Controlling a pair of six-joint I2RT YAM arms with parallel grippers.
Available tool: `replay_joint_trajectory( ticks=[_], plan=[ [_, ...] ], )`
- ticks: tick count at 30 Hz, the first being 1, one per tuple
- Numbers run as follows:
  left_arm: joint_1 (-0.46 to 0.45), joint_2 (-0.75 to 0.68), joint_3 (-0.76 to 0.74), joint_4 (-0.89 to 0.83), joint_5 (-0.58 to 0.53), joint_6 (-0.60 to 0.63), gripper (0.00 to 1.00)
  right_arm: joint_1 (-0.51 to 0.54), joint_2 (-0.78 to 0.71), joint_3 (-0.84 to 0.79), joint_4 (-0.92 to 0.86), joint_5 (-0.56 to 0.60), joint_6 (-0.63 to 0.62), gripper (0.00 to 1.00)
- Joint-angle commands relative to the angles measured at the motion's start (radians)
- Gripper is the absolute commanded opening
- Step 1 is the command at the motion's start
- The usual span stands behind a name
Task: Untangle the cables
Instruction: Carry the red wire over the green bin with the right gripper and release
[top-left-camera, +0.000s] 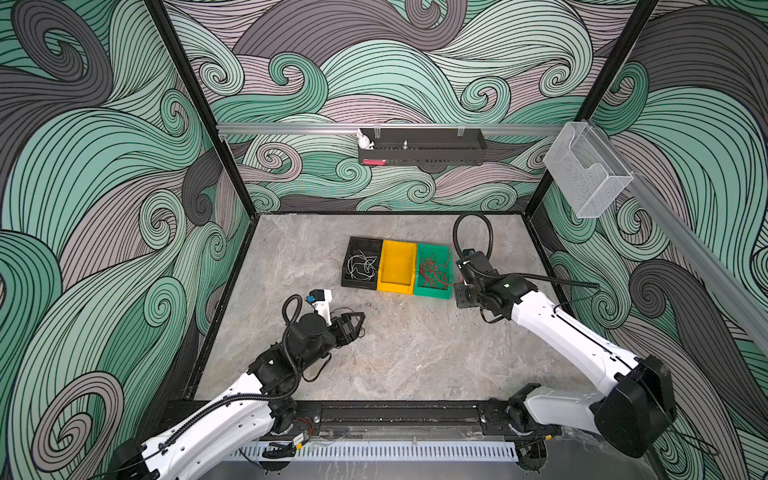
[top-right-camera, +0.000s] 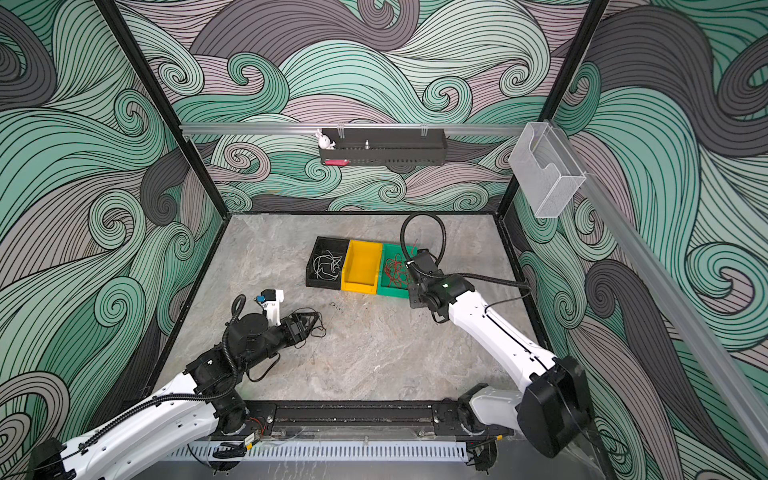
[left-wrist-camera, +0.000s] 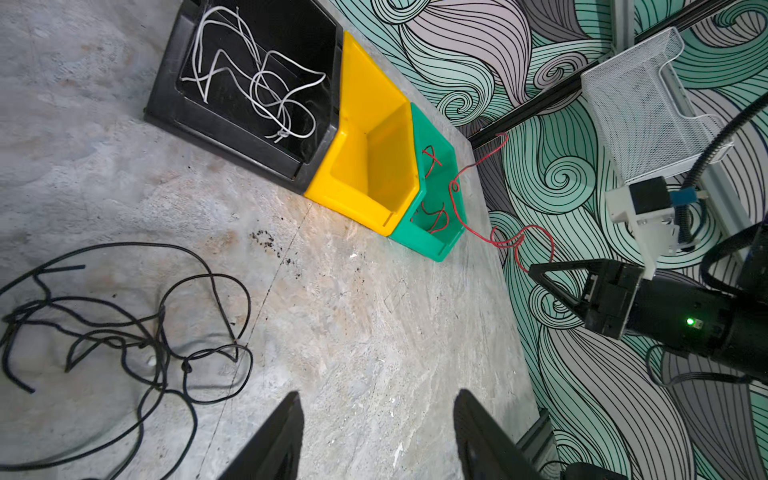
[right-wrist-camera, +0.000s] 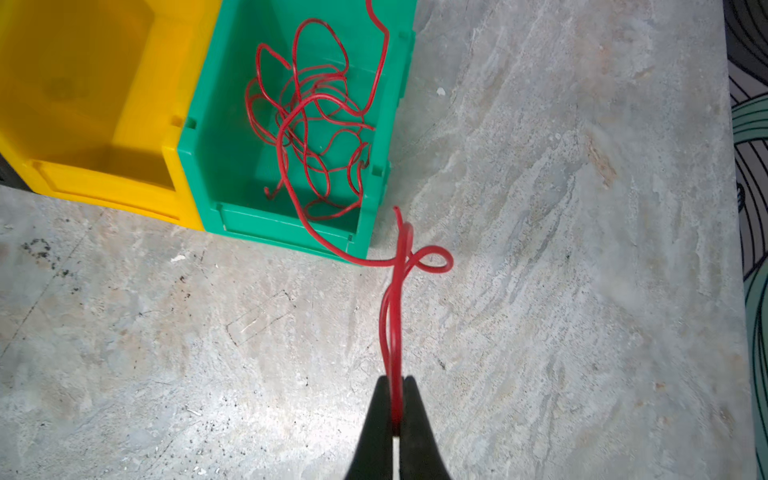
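My right gripper (right-wrist-camera: 396, 380) is shut on a doubled red cable (right-wrist-camera: 395, 324). That cable runs, held off the table, into the red tangle (top-left-camera: 432, 272) in the green bin (right-wrist-camera: 286, 232). In both top views this gripper (top-left-camera: 460, 296) hangs by the bin's near right corner. White cables (left-wrist-camera: 257, 83) lie coiled in the black bin (left-wrist-camera: 216, 129). A loose knot of black cables (left-wrist-camera: 124, 328) lies on the stone table, just beside my left gripper (left-wrist-camera: 377, 395). The left gripper is open, low over bare table, with nothing between its fingers.
An empty yellow bin (top-left-camera: 399, 245) stands between the black and green ones. On the back wall rail hangs a black shelf tray (top-left-camera: 422, 147) with a white rabbit figure (top-left-camera: 365, 140). A white mesh holder (top-left-camera: 586, 170) hangs on the right wall. Patterned walls close in three sides.
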Motion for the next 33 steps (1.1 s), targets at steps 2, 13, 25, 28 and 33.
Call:
replay_joint_trajectory(
  ticks=[2,13,25,28,33],
  plan=[
    [0.009,-0.016,-0.006,-0.014,-0.025,0.028,0.6,-0.003,0.052,0.054,-0.09,0.102,0.021,0.06],
    [0.015,-0.061,-0.026,-0.034,-0.026,0.031,0.6,0.02,0.265,0.251,-0.143,0.17,-0.012,0.06],
    [0.043,-0.102,-0.035,-0.066,-0.015,0.035,0.6,0.103,0.564,0.527,-0.265,0.345,-0.131,0.07],
    [0.049,-0.109,-0.039,-0.069,-0.013,0.034,0.6,0.124,0.624,0.591,-0.278,0.358,-0.161,0.07],
    [0.055,-0.116,-0.039,-0.08,-0.011,0.034,0.6,0.145,0.711,0.681,-0.279,0.298,-0.216,0.07]
  ],
)
